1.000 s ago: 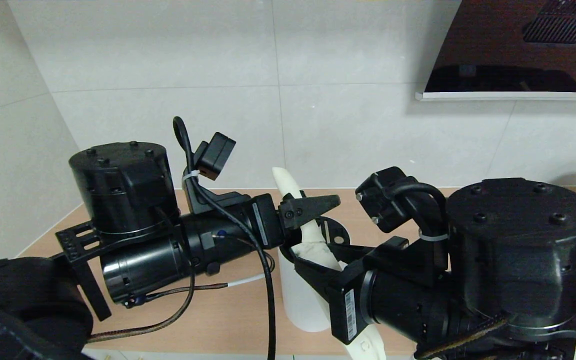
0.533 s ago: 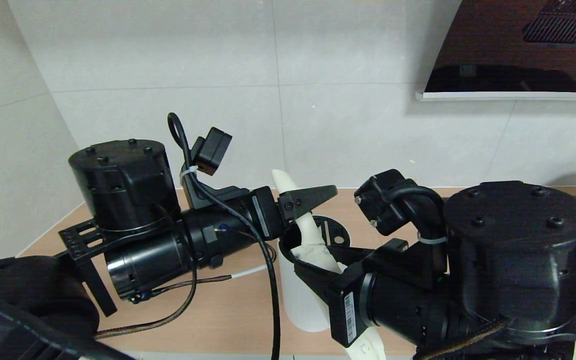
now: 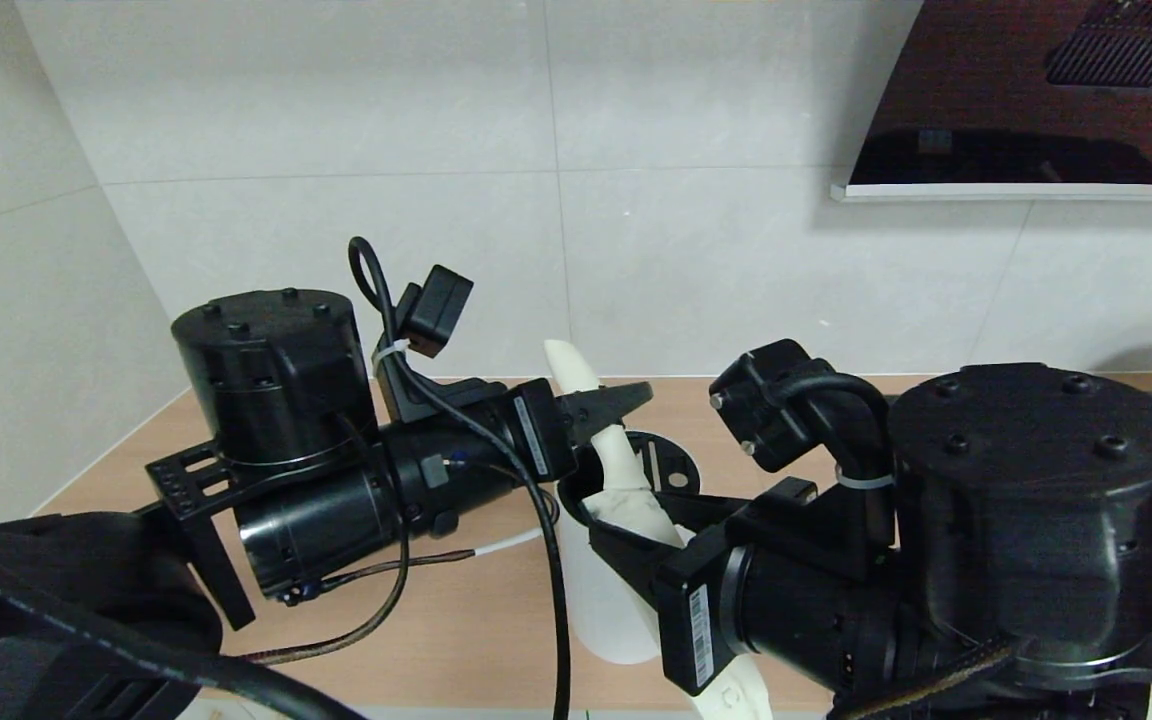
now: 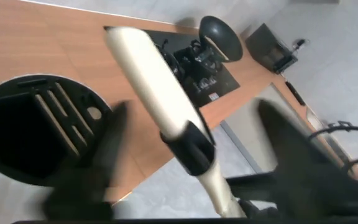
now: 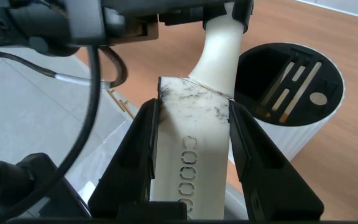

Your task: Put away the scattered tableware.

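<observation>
A cream spatula (image 3: 624, 470) leans up over a white utensil holder (image 3: 601, 610) with a black slotted top (image 5: 291, 81). My right gripper (image 5: 194, 152) is shut on the spatula's stained blade (image 5: 194, 124), holding it beside the holder's opening. My left gripper (image 3: 604, 408) is at the handle (image 4: 148, 68), just below its tip. Its blurred fingers (image 4: 291, 155) stand wide apart on either side of the handle, so it is open. The holder's top (image 4: 36, 124) lies below that handle.
The wooden counter (image 3: 456, 620) ends at a tiled wall behind and a front edge close to me. A black stove with a dark pan (image 4: 207, 53) sits at the counter's right end, and a dark hood (image 3: 1036, 100) hangs above it.
My left arm has shifted right, closer to the holder, and its visible finger has swung a little along the handle. The right gripper and spatula have barely moved.
</observation>
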